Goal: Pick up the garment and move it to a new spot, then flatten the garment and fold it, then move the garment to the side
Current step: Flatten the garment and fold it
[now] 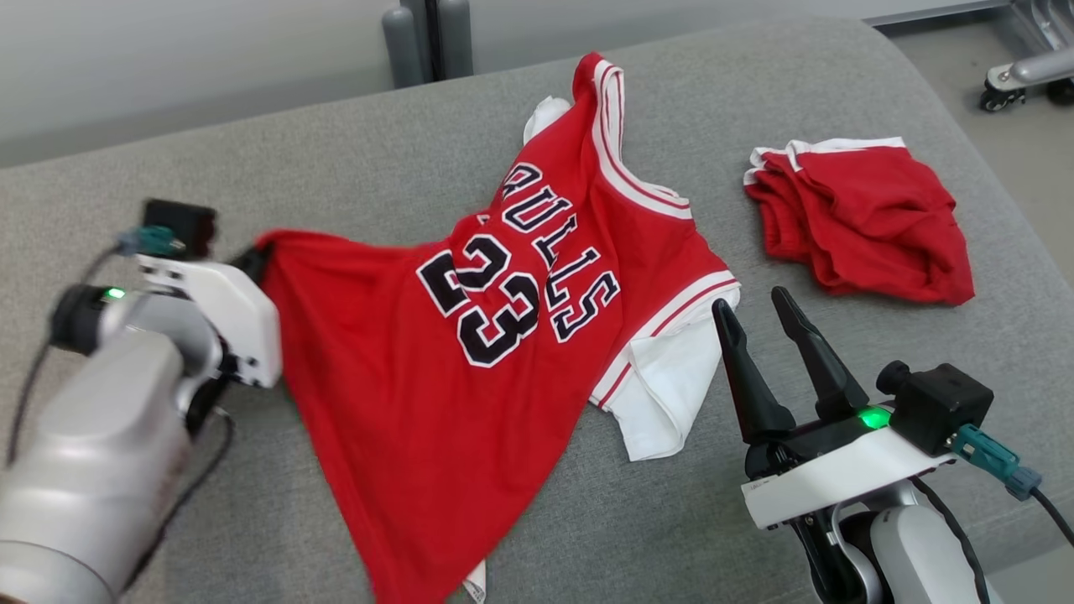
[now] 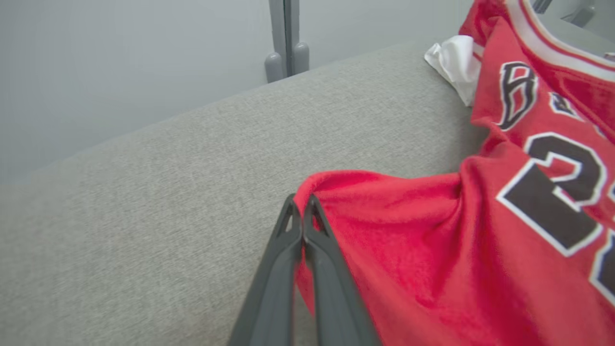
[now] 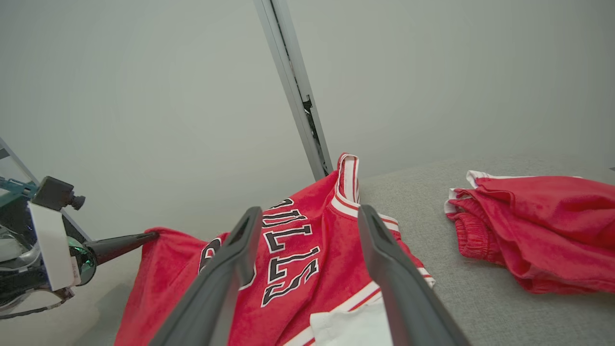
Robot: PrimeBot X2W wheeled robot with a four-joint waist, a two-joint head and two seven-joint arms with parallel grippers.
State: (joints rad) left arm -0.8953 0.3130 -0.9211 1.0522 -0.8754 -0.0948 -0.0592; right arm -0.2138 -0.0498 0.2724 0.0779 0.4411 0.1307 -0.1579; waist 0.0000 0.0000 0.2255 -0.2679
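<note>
Nearest on the right, the right gripper (image 1: 752,300) hovers above the grey upholstered surface (image 1: 336,168) with its two dark fingers spread wide and nothing between them. Their tips point toward the far side, just beside the right edge of the red jersey (image 1: 470,335). Nearest on the left, the pale left arm reaches in, and the left gripper (image 1: 256,252) has its fingers pressed together on the jersey's left hem corner. Red cloth is pinched at the tips and drawn into taut folds that fan out to the right. The jersey lies across the middle of the surface with its printed side up, showing black letters and the number 23. Its hem is toward the near left and its striped shoulder straps toward the far side. A white shirt (image 1: 671,394) sticks out from beneath it at the near right armhole, and again at the far armhole. Farther to the right, well apart from the jersey, a pair of red shorts (image 1: 864,226) with white trim lies crumpled. Beyond the far edge of the surface a grey post (image 1: 428,38) stands against the pale wall, and a wheeled base (image 1: 1007,88) sits on the floor at the far right.
</note>
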